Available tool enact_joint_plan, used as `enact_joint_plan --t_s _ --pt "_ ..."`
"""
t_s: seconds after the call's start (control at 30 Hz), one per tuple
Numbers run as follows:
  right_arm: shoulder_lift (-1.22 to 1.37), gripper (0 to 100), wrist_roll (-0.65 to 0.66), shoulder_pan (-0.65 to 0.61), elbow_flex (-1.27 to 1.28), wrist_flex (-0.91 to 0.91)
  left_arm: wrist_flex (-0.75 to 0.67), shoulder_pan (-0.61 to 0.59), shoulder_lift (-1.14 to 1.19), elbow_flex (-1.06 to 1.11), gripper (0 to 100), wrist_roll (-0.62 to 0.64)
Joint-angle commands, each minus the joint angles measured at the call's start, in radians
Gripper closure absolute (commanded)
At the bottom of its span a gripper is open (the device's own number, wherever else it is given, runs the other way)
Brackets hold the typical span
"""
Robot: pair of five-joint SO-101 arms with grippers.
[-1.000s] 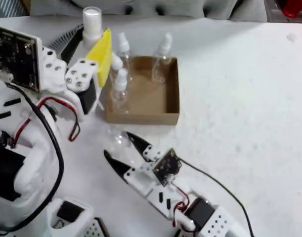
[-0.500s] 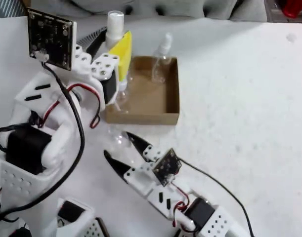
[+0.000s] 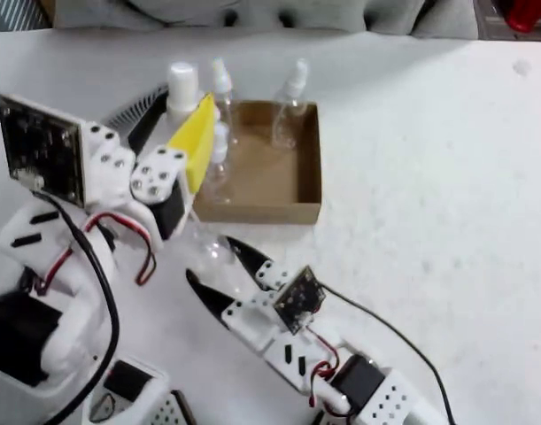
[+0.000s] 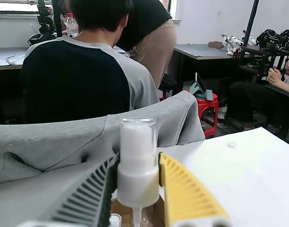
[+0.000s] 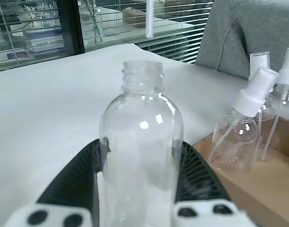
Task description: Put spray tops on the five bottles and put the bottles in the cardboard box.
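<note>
Holding a white spray top (image 4: 137,165) (translucent cap) is left gripper (image 4: 135,187); right gripper (image 5: 139,184) clasps clear, topless bottle (image 5: 142,137).

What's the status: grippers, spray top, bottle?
Left gripper shut on white plastic spray top. Right gripper shut on clear topless plastic bottle. Topped bottles in brown cardboard box.

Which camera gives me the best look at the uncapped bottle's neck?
The right wrist view: the uncapped bottle sits close up in the right gripper, threaded neck bare. The high view gives a faint clear outline.

Glossy clear plastic bottle (image 5: 140,142), matt cardboard box (image 3: 261,212), white plastic spray top (image 4: 137,165).
</note>
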Motion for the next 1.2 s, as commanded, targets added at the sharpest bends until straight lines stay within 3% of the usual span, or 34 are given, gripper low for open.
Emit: enact_joint_plan --t_s 0.0,0.33,0.43,0.6,0.83,1.17 --pt "-0.001 98.2 -0.006 0.012 0.011 0.001 -0.052 0.005 -0.073 0.037 98 0.011" --pt "-0.002 98.2 -0.006 0.036 0.011 0.008 -0.055 0.004 -0.156 0.176 98 0.011" --pt "-0.002 98.2 -0.006 0.035 0.011 0.01 -0.12 -0.013 -0.162 0.207 98 0.011" --pt "-0.002 98.2 -0.006 0.035 0.011 0.012 -0.167 -0.082 -0.162 0.186 98 0.012" --pt "-0.002 98.2 -0.006 0.035 0.011 0.012 -0.153 -0.081 -0.159 0.181 98 0.014" --pt "-0.002 98.2 -0.006 0.035 0.011 0.012 -0.157 -0.079 -0.165 0.247 98 0.117"
